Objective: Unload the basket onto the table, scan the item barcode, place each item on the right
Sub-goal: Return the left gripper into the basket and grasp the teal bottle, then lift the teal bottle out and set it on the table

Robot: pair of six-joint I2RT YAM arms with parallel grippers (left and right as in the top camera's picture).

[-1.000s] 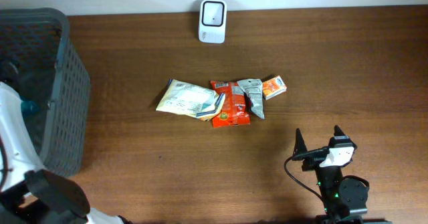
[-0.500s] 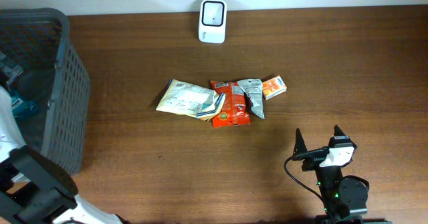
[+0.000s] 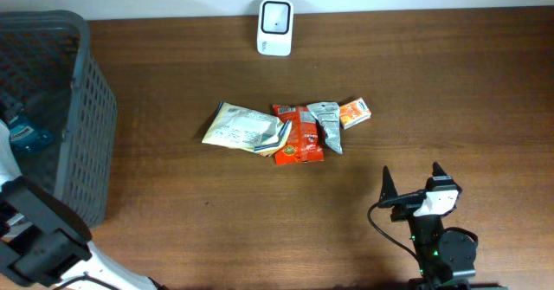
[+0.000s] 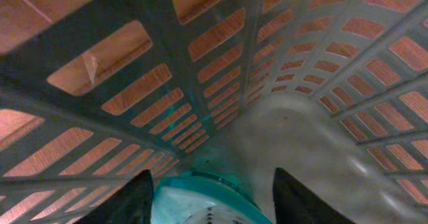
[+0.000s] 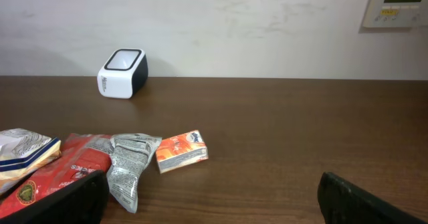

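The white barcode scanner (image 3: 275,16) stands at the table's far edge, also visible in the right wrist view (image 5: 123,73). My left gripper (image 4: 210,198) is down inside the dark mesh basket (image 3: 82,108), its jaws on either side of a teal packet (image 4: 207,200). The left finger touches the packet; a thin gap shows at the right finger, so a grip is unclear. From overhead the teal packet (image 3: 31,137) lies in the basket beside my white left arm. My right gripper (image 3: 411,174) stands open over bare table at the front right, holding nothing.
A cluster lies mid-table: a cream packet (image 3: 242,127), a red packet (image 3: 299,134), a silver packet (image 3: 329,124) and a small orange box (image 3: 355,112). The basket's walls (image 4: 167,83) leave open room around the left gripper.
My left arm has shifted inside the basket and its jaws have narrowed in around the teal packet. The right arm and the table items have not moved.
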